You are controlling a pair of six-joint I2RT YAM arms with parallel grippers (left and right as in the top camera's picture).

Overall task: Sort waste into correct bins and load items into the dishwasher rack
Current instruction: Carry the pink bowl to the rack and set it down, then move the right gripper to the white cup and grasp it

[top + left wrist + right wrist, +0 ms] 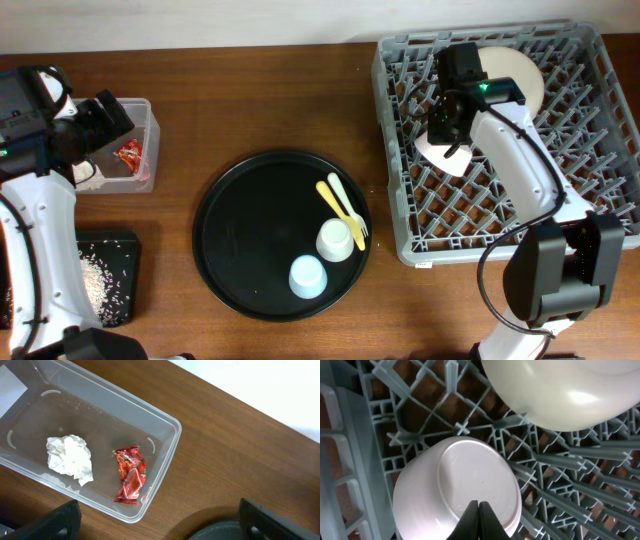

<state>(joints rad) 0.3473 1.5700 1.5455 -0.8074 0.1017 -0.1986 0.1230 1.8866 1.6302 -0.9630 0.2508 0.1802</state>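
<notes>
Brown wooden tabletop (250, 100) is laid out for sorting. At its left end the clear tub (170, 425) is overhung by the left gripper (162, 522), whose fingers are spread wide, released and empty. The tissue wad (70, 457) and red wrapper (130, 475) are already lodged on the tub's floor, so dry rubbish seems dealt with. Rice grains (95, 280) are kept separately in the shallow black tray (125, 245). In the dishwasher rack (600, 80) the pink bowl (455, 485) is set upside down among pegs beside the cream bowl (560, 390), presumably for draining. The right gripper (479, 510) is seen pinched closed over the bowl's base, grasping nothing. White cup (335, 240), blue cup (306, 276) and yellow cutlery (343, 212) are found on the round tray (240, 230), not yet loaded.
</notes>
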